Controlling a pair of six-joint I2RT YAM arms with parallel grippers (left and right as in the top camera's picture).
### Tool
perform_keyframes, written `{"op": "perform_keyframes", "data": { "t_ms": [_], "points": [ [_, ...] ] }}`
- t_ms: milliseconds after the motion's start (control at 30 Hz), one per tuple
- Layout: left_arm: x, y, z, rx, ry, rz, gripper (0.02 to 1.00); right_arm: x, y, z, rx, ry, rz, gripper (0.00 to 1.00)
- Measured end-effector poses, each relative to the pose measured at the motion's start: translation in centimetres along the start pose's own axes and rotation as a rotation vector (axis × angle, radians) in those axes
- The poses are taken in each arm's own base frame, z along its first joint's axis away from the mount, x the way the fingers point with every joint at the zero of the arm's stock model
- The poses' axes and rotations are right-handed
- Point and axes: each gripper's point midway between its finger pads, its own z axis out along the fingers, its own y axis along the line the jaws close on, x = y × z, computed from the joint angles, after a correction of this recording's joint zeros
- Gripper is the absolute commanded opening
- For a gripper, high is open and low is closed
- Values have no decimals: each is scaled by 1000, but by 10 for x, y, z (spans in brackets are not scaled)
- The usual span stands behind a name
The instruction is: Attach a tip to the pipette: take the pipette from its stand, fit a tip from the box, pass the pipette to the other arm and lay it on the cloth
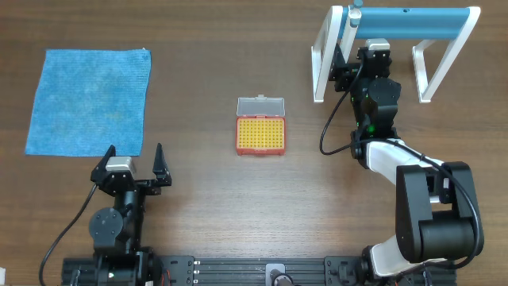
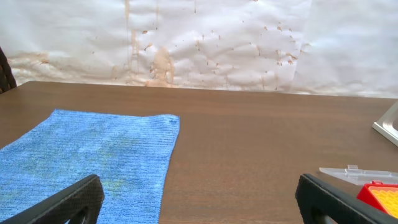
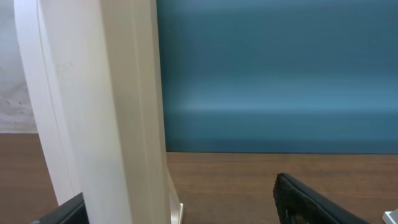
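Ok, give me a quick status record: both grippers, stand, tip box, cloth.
left gripper: open, empty, by the cloth's corner nearest the arm bases
right gripper: open, up at the stand's white leg
stand: far right, white legs, blue top
tip box: mid-table, lid open
cloth: blue, flat, far left, nothing on it

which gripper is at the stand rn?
The right gripper: it sits open against one white leg of the stand. The left gripper is across the table, open, by the cloth.
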Motion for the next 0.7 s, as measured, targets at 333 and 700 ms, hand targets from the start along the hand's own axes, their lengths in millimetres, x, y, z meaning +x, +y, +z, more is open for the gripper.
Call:
{"op": "perform_keyframes", "data": {
  "t_ms": [333, 700],
  "points": [
    [0, 0, 0, 0, 0, 0, 998, -6, 0, 3, 0, -14, 2, 787],
    [0, 0, 0, 0, 0, 0, 998, -6, 4, 3, -23, -12, 5, 518]
  ]
}}
